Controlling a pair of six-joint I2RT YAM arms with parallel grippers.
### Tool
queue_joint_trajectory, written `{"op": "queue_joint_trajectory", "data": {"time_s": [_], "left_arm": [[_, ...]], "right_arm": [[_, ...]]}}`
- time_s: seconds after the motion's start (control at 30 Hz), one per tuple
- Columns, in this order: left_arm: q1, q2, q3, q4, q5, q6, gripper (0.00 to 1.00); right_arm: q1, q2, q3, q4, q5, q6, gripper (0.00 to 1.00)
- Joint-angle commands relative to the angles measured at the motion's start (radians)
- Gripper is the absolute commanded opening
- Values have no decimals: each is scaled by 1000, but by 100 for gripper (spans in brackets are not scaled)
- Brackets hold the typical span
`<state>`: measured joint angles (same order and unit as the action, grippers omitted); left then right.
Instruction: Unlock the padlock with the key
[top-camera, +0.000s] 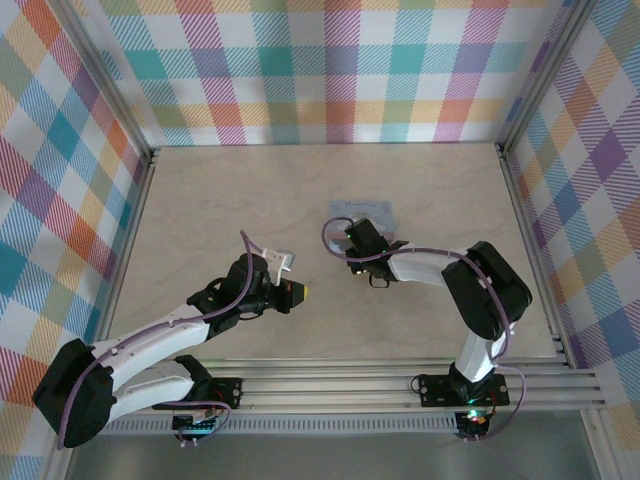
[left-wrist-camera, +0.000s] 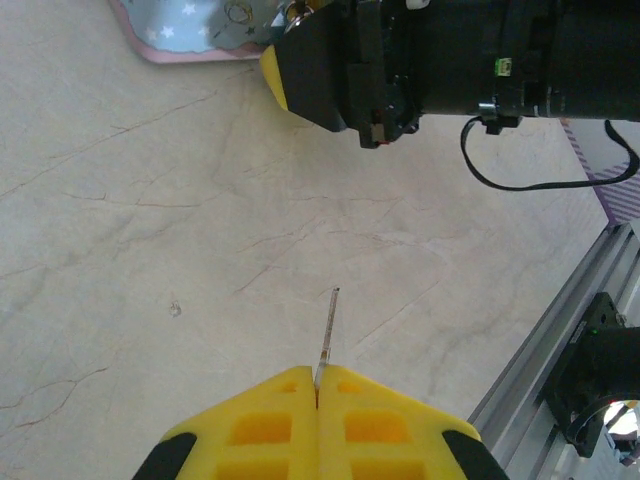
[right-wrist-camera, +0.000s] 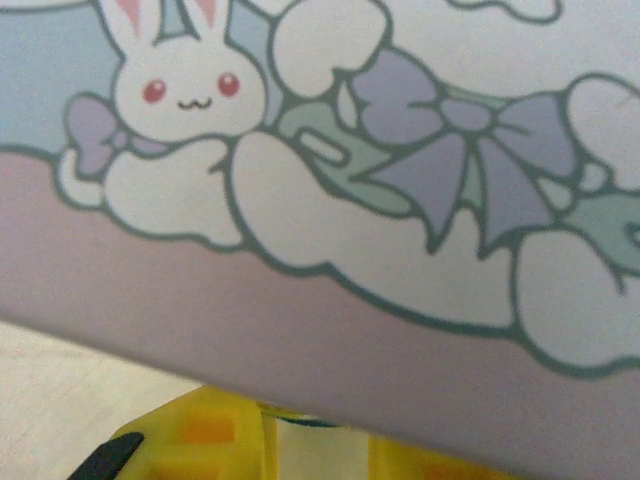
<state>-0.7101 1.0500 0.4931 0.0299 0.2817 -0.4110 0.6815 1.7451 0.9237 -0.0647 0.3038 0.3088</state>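
Between left pads (left-wrist-camera: 270, 425), perhaps half-hidden key (left-wrist-camera: 327, 330).

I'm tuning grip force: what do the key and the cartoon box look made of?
The key, pinched in the left gripper, looks like bare metal: a thin, pale grey, slightly shiny blade. The cartoon box looks smooth and printed, likely painted tin, though the print leaves card or plastic open.

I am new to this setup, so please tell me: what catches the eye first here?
The left pincer is shut on the key, a thin metal sliver sticking out above the pale table. The tin box with its cartoon bunny print looms close before the right pincer.
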Motion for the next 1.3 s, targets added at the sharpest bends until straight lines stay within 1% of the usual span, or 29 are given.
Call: {"op": "queue_joint_trajectory", "data": {"time_s": [0.0,0.13,0.2,0.33,0.67,0.8,0.93,1.1,1.27], "left_arm": [[8,-2,-36,53,48,54,0],[8,-11,-33,7,22,67,0],[8,-14,-36,12,22,66,0],[9,-19,-82,143,61,45,0],[2,32,-95,292,113,70,0],[-4,81,-98,347,146,72,0],[-34,155,-97,433,154,70,0],[-56,253,-108,588,135,63,0],[-62,366,-106,749,148,52,0]], "right_arm": [[6,-79,0,-73,-110,25,0],[6,-119,7,-150,-189,104,0],[6,-139,6,-180,-215,151,0],[6,-164,24,-257,-256,230,0],[6,-262,54,-368,-344,366,0],[6,-279,61,-385,-379,418,0],[5,-285,78,-403,-406,455,0],[6,-283,127,-454,-426,454,0],[3,-276,160,-496,-433,432,0]]}}
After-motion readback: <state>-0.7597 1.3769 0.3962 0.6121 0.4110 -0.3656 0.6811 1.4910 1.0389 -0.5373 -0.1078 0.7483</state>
